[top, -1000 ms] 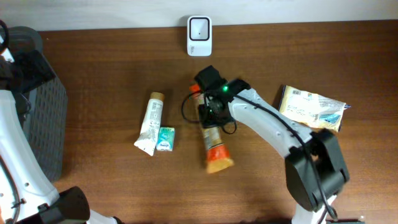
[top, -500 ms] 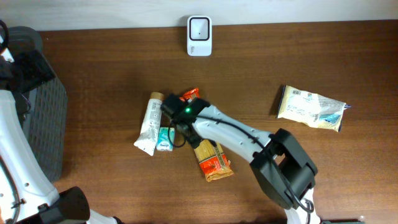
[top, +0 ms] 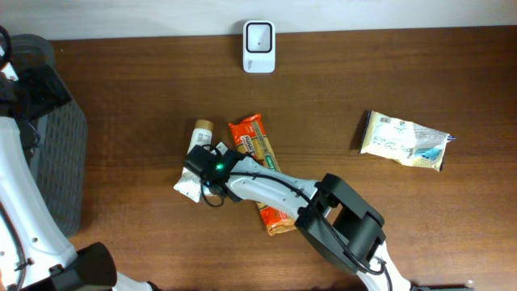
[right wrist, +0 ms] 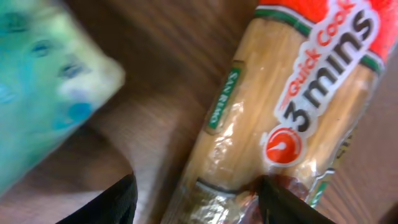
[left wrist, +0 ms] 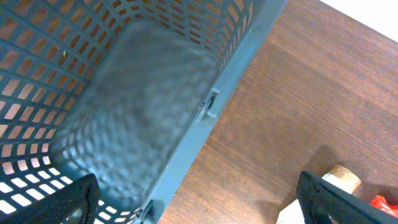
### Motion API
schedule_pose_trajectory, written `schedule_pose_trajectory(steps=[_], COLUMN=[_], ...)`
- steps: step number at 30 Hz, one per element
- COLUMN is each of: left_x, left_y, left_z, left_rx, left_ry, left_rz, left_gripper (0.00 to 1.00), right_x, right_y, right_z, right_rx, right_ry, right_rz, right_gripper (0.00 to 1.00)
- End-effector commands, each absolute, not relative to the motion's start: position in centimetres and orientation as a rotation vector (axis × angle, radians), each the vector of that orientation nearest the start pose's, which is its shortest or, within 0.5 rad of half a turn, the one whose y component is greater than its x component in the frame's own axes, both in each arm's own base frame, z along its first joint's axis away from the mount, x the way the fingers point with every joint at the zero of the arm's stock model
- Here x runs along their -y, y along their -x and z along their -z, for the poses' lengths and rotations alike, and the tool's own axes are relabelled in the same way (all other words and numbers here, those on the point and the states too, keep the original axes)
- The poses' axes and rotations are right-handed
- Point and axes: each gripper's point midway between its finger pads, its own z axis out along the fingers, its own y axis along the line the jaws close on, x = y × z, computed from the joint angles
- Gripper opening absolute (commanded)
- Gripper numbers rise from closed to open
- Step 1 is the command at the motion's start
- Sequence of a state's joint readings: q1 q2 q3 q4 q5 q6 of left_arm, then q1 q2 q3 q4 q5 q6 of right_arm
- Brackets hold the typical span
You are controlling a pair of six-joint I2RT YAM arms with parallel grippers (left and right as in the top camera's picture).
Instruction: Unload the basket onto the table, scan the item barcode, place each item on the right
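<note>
Your right gripper (right wrist: pixel 198 190): jaws apart, nothing gripped; dark left finger (right wrist: pixel 115 202) clear of packet, right one at its edge. Between those jaws, middle of long clear-and-orange spaghetti packet (right wrist: pixel 261 112), "Quick Cook 3 mins" label up, flat on brown wooden table (top: pixel 121 97), stretching away from gripper. Blurred teal-green pouch (right wrist: pixel 37 87) just beside gripper, on left-finger side. White box-shaped scanner (top: pixel 259 47) well apart from gripper, at far table edge. Your left gripper (left wrist: pixel 198 193): jaws wide, empty, over dark grey slotted plastic basket (left wrist: pixel 124 93)
</note>
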State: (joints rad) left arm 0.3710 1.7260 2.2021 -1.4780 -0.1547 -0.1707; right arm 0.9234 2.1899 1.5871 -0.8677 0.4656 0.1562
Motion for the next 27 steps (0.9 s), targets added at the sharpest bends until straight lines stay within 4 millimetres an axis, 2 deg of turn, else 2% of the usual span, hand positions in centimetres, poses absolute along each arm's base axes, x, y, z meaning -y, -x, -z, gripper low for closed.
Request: schedule_pose_trajectory(steps=[1, 4, 5, 6, 8, 9, 12, 14, 16, 17, 19, 20, 22, 23, 24, 25, 26, 27], left_x=[-16.4, -16.4, -16.4, -16.4, -16.5, -16.4, -16.4, -16.4, -16.4, -16.4, -16.4, -16.5, -16.5, -16.4, -16.4, -16.4, -16.4, -16.4], left_y=[-34.5, -34.5, -34.5, -34.5, -34.5, -34.5, -34.5, -34.5, -34.5, -34.5, -34.5, -34.5, -34.5, -34.5, -34.5, -34.5, -34.5, -34.5], left_z=[-33.9, -33.9, -33.9, -33.9, -33.9, -33.9, -33.9, -33.9, -33.9, -33.9, -33.9, -33.9, -33.9, -33.9, -33.9, -33.9, -33.9, -33.9], left_rx=[-2.462, -2.462, -2.462, -2.462, -2.461, -2.462, -2.461, -2.462, -2.462, -2.461, -2.461, -2.462, -2.462, -2.462, -2.461, -2.462, -2.461, -2.461], left_ry=[0.729, 0.73, 0.729, 0.729, 0.73, 0.73, 0.73, 0.73, 0.73, 0.73, 0.73, 0.73, 0.73, 0.729, 0.73, 0.73, 0.73, 0.73], left_rz=[-0.286, -0.285, -0.285, -0.286, -0.286, -0.285, -0.285, -0.285, -0.285, -0.285, -0.285, -0.286, -0.286, -0.285, -0.285, -0.285, -0.285, -0.285], left_gripper=[0.99, 0.99, 0.99, 0.99, 0.99, 0.99, 0.99, 0.99, 0.99, 0.99, 0.99, 0.99, 0.99, 0.99, 0.99, 0.99, 0.99, 0.99], right_x=[-26.8, -26.1, -25.8, -25.6, -25.6, -25.6, -26.2, -27.7, -30.4, -32.7, -35.2, -34.7, -32.2, -30.8, -30.5, -30.9, -31.3, -31.5], right_y=[-34.5, -34.8, -34.9, -34.9, -34.9, -34.9, -35.1, -34.6, -32.4, -30.2, -27.1, -27.4, -29.3, -29.7, -29.5, -29.0, -28.6, -28.8], right_z=[-1.0, -0.6, -0.1, 0.3, 0.3, 0.2, -1.1, -3.8, -8.4, -10.6, -12.6, -12.4, -10.2, -9.1, -8.7, -8.5, -8.1, -7.2], right_rx=[-2.573, -2.59, -2.602, -2.613, -2.613, -2.613, -2.623, -2.683, -2.783, -2.832, -2.894, -2.929, -3.006, -3.024, -3.021, -2.997, -2.956, -2.896], right_ry=[0.914, 0.896, 0.893, 0.894, 0.895, 0.895, 0.896, 0.921, 1.056, 1.182, 1.28, 1.242, 1.128, 1.132, 1.167, 1.234, 1.301, 1.292], right_rz=[0.649, 0.647, 0.652, 0.657, 0.658, 0.659, 0.636, 0.534, 0.27, 0.002, -0.47, -0.543, -0.545, -0.539, -0.53, -0.473, -0.335, -0.057], right_gripper=[0.62, 0.59, 0.5, 0.31, 0.11, 0.05, 0.04, 0.04, 0.04, 0.04, 0.04, 0.04, 0.04, 0.04, 0.14, 0.3, 0.41, 0.61])
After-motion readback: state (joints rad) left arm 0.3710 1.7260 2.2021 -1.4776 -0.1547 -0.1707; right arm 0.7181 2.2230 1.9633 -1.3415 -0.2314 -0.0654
